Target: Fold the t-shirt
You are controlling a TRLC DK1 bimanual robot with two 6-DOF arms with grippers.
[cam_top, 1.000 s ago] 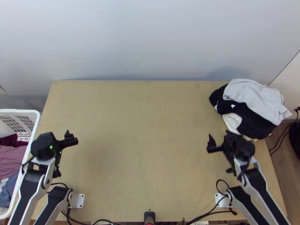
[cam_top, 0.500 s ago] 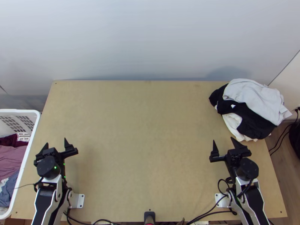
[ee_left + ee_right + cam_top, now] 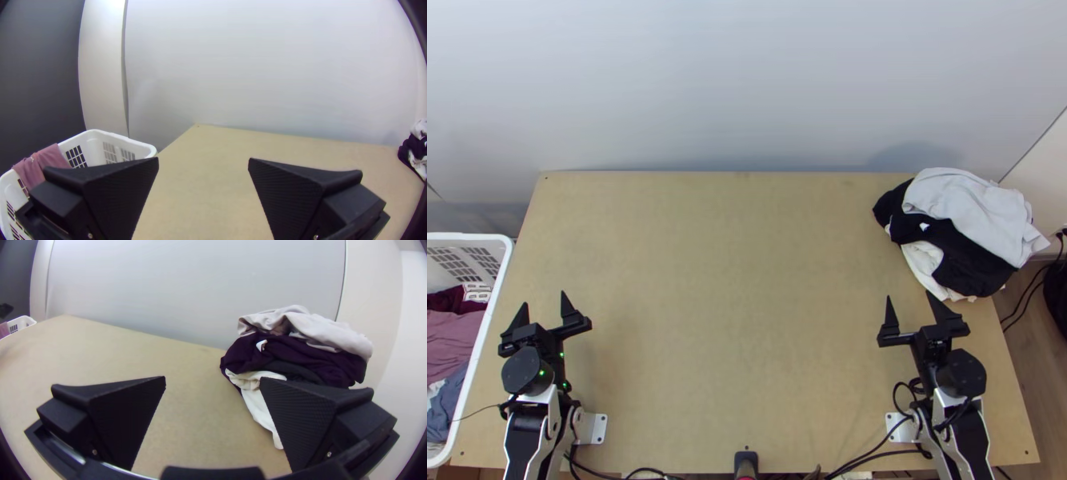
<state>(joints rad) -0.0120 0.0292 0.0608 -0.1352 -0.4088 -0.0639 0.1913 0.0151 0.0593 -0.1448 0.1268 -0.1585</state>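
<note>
My left gripper hangs at the table's near left with its fingers wide apart; in its wrist view, the left gripper has nothing between its two fingers. Over the near right part of the table is my right gripper, also open and holding nothing; the right wrist view has the right gripper with the heap behind one finger. Bunched clothes lie heaped at the table's right edge: a light grey cloth on top, a dark cloth under it, and a white cloth lowest. Which one is a t-shirt I cannot tell.
A white basket with maroon, pink and blue clothes stands left of the table. A pale wall rises behind the table. Black cables run along the near edge.
Both arms have drawn back toward their bases, and both grippers have turned to point up the picture, moving only slightly in the last half second. The clothes have not moved.
</note>
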